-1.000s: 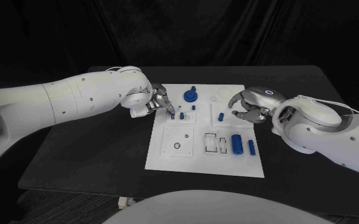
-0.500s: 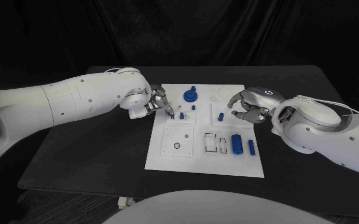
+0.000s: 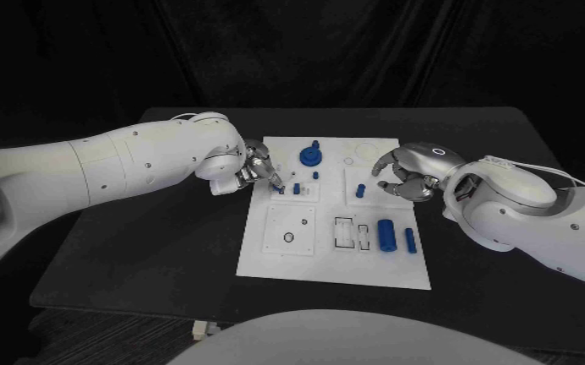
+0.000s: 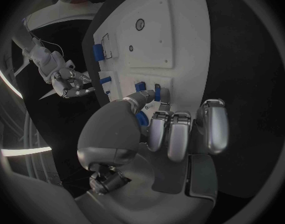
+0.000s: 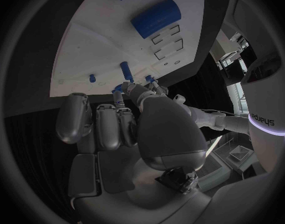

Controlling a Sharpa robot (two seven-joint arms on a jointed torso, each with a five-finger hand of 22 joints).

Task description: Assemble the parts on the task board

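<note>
Two robot hands | left (image 3: 259,171) pinching blue peg (image 3: 281,186) | right (image 3: 405,177) curled, empty

Black table (image 3: 159,238) under a dark draped curtain backdrop (image 3: 305,35), both plain and matte.
</note>
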